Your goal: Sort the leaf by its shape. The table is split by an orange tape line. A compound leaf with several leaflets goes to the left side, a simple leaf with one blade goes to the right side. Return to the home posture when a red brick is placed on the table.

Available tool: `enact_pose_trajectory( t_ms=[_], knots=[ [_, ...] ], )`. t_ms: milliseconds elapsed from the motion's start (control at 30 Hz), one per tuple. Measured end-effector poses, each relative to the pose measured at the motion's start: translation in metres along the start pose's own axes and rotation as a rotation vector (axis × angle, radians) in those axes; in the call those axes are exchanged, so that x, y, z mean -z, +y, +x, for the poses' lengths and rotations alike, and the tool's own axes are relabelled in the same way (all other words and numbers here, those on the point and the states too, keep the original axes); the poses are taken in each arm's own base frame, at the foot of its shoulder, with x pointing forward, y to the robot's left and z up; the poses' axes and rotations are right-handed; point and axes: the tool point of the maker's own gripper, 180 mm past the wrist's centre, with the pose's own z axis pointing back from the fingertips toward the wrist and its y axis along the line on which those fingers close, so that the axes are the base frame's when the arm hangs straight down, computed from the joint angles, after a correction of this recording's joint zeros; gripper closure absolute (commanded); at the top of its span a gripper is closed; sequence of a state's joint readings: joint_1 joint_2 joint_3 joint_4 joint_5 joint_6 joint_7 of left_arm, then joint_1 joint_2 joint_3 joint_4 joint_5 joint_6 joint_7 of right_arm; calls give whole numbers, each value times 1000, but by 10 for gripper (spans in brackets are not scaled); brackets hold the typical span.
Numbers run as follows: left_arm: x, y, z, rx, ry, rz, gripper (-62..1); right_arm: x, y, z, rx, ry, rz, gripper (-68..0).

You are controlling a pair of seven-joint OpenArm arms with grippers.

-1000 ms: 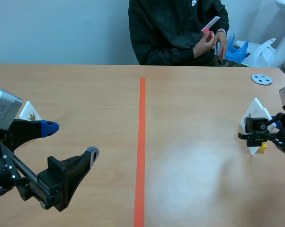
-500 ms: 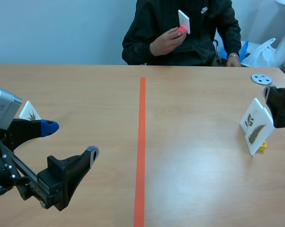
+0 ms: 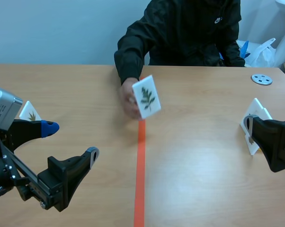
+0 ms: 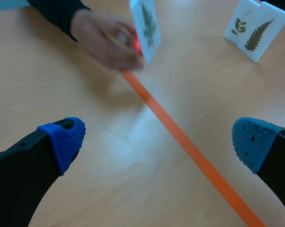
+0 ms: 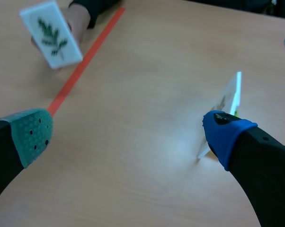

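A person's hand (image 3: 129, 100) holds a white card (image 3: 146, 97) upright over the far part of the orange tape line (image 3: 139, 179). The card shows a dark green leaf with what look like several leaflets. The left wrist view has the card (image 4: 145, 26) far ahead of my left gripper (image 4: 156, 142), which is open with nothing in it. My right gripper (image 5: 128, 135) is also open and holds nothing; the card (image 5: 51, 34) lies far ahead of its left finger. In the scene view the left gripper (image 3: 70, 140) hangs low at the near left.
Two leaf cards (image 3: 255, 118) stand on a yellow holder at the right, just beside my right arm (image 3: 275, 142). Another card (image 3: 30, 112) stands at the left behind my left arm. A grey disc (image 3: 262, 79) lies far right.
The person brought the card down from chest height to the tape line. My right arm drew back from the standing cards to the table's right edge. The left arm kept still.
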State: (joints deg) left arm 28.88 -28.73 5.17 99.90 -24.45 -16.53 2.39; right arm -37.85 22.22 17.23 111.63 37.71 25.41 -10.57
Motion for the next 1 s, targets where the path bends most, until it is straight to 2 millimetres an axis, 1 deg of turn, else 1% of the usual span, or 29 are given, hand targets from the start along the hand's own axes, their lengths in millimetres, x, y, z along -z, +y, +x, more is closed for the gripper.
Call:
enact_pose_trajectory(
  t_ms=[167,400,633,733,1000],
  knots=[
    [0,0,0,0,0,0,-623,-4,7,-10,13,32,15,-667],
    [0,0,0,0,0,0,-623,0,21,-15,33,39,55,-667],
    [0,0,0,0,0,0,-623,4,40,-21,67,46,98,-667],
    [0,0,0,0,0,0,-623,6,44,-26,44,64,105,-667],
    [0,0,0,0,0,0,-623,7,49,-26,50,62,116,-667]
  ],
)
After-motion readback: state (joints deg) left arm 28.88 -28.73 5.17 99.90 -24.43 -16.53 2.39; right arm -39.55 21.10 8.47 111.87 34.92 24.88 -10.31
